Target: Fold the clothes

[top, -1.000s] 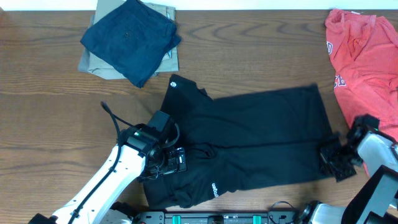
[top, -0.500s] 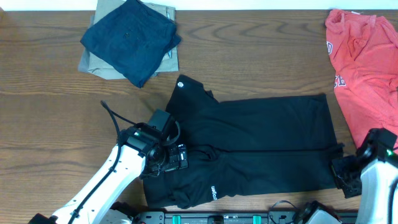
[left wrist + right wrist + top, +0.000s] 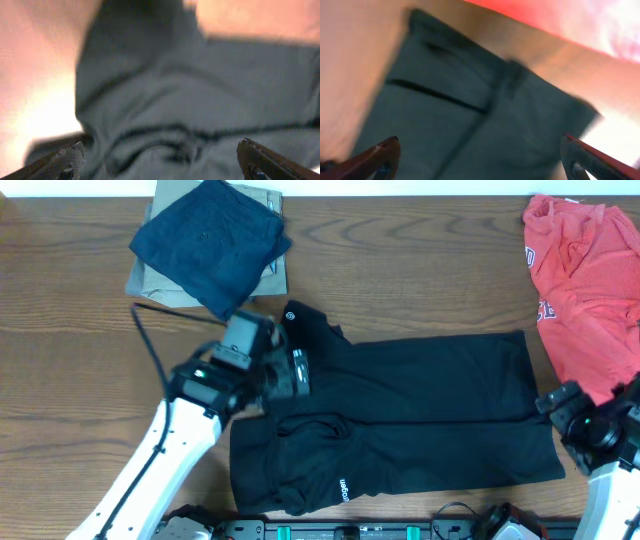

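Left fingers (image 3: 62, 159) and right fingers (image 3: 382, 152) stand spread wide, gripping nothing, one pair over each end of the black T-shirt (image 3: 420, 410) lying on the desk (image 3: 60, 360).

Overhead is evenly lit and sharp; both wrist views blur, washing the black T-shirt (image 3: 190, 100) grey.
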